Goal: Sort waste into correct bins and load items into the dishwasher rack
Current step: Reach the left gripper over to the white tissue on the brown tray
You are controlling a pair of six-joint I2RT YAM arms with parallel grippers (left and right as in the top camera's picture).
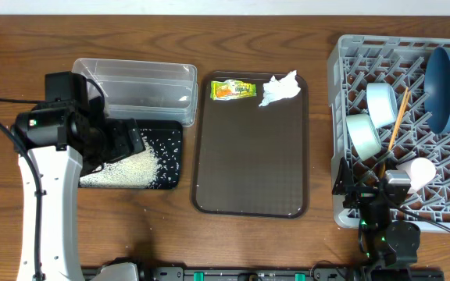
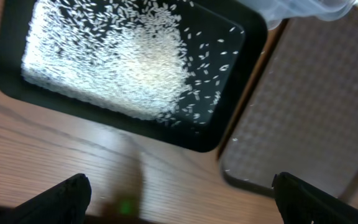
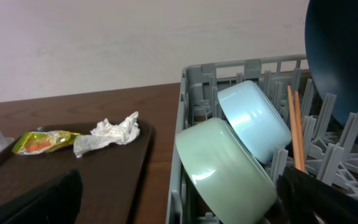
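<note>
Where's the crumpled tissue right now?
In the overhead view, the tissue lies at the far right corner of the brown tray, just right of the snack wrapper and left of the rack.

A dark brown serving tray [image 1: 248, 156], rectangular with rounded corners and a finely textured floor, is laid flat near the middle of a wooden table [image 1: 272, 39]. The table is marked by a brown grain running along its length. A plain pale wall [image 3: 104, 43] is seen behind the table's far edge.
</note>
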